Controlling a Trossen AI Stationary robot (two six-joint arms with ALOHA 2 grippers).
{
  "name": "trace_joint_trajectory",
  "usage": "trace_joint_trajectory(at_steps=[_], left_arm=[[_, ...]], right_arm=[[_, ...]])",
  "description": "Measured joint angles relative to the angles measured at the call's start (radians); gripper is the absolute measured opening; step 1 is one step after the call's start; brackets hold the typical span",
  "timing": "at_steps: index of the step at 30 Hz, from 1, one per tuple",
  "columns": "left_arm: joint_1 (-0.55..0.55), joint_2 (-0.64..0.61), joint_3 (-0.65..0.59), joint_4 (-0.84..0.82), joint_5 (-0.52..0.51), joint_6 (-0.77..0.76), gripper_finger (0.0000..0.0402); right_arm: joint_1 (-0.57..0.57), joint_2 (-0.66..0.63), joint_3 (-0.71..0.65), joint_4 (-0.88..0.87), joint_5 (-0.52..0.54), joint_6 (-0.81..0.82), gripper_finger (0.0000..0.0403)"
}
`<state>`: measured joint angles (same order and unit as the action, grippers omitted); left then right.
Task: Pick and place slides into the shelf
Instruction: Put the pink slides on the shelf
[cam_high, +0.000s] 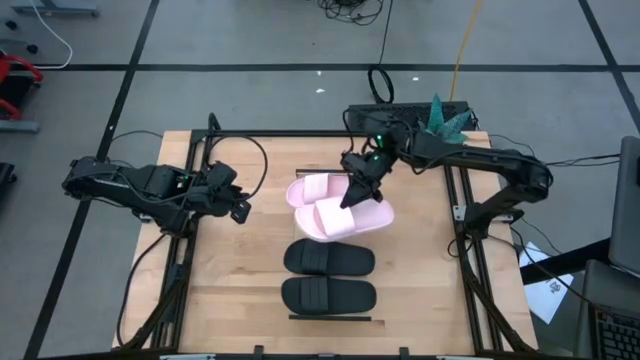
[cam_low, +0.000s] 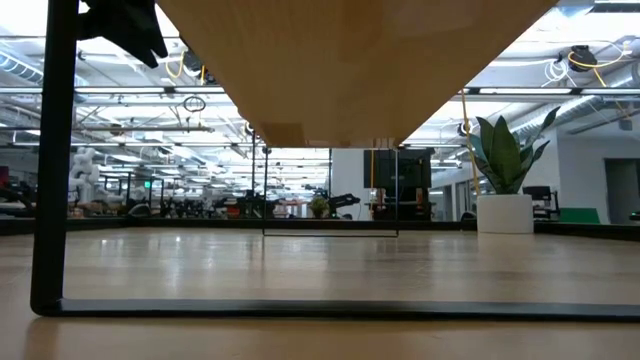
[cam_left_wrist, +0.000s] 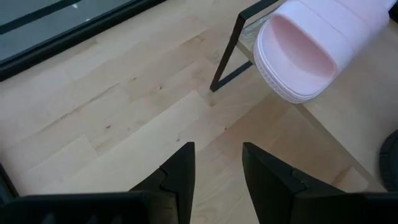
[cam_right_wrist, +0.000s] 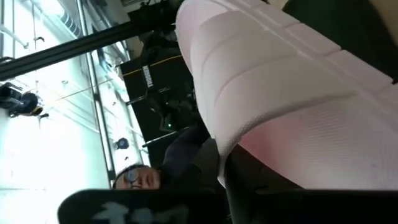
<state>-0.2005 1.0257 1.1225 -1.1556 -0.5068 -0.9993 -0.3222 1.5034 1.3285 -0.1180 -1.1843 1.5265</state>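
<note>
Right gripper: jaws clamped tight on the strap of a pink slide, lifted and tilted over the table centre. Second pink slide lies just at its 10 o'clock; black pair at 6 o'clock. Left gripper waits at 9 o'clock, jaws part open, empty. Rubber looks light, grippy and flexible; strap pinch probably lets it swing, so strap-to-sole edge is the safer hold.

- Pink slides: two, lying overlapped; the upper one is sitting clamped in the right gripper.
- Black slides: two, lying parallel beyond the jaws.
</note>
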Motion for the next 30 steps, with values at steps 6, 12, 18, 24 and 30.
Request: trace_joint_trajectory(at_steps=[6, 12, 18, 24, 30], left_arm=[[0.0, 0.0, 0.0, 0.0, 0.0, 0.0, 0.0129], [0.0, 0.0, 0.0, 0.0, -0.008, 0.009, 0.0129], [0.0, 0.0, 0.0, 0.0, -0.03, 0.011, 0.0129], [0.0, 0.0, 0.0, 0.0, -0.045, 0.01, 0.0129], [0.0, 0.0, 0.0, 0.0, -0.045, 0.01, 0.0129]], right_arm=[[0.0, 0.033, -0.001, 0.016, -0.009, 0.008, 0.0], [0.004, 0.032, -0.001, 0.017, -0.005, 0.032, 0.0], [0.035, 0.032, -0.001, 0.017, 0.0, 0.061, 0.0], [0.054, 0.038, -0.001, 0.017, 0.006, 0.085, 0.0], [0.057, 0.085, -0.001, 0.026, 0.008, 0.084, 0.0]])
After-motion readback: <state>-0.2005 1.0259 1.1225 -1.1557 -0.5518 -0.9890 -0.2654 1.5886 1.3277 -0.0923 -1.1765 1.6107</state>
